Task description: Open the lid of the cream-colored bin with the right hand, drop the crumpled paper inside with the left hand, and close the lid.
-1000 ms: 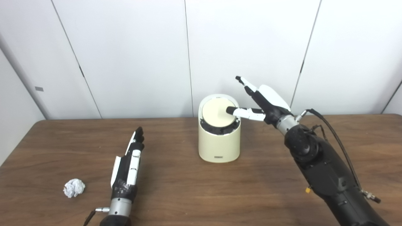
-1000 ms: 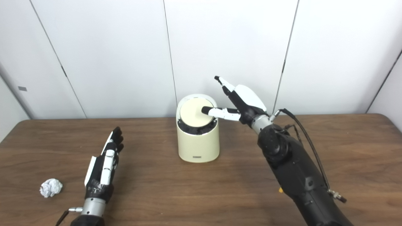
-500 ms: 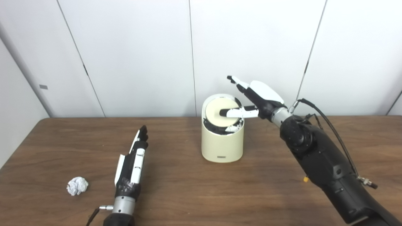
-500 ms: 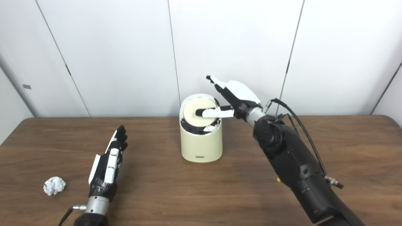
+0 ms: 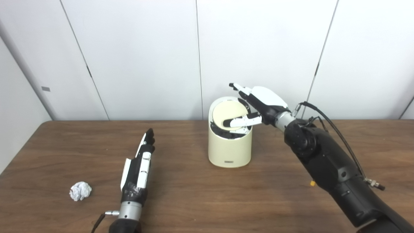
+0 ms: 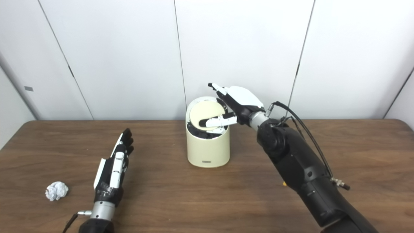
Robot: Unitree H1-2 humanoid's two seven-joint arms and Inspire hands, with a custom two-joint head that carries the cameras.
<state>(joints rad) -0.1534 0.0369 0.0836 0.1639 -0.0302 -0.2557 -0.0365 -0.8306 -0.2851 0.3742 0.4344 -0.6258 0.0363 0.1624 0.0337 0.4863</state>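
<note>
Lowered since the earlier frame, the right hand (image 5: 258, 108), fingers spread, presses on the tilted lid (image 5: 229, 115) of the centre bin (image 5: 229, 147); steady downward pressure is advised, while the flat, empty left hand (image 5: 139, 168) is held beside the lower-left paper (image 5: 80, 191).

Dark brown wood-grain table (image 5: 200, 200) spanning the full width of the view, its far corners rounded. Behind it, a wall (image 5: 145, 48) of flat white panels divided by thin dark seams (image 5: 199, 61), some vertical and some slanted. A small grey tag (image 5: 45, 88) sits on the left panel. Lighting is even and diffuse, with soft shadows on the tabletop.
</note>
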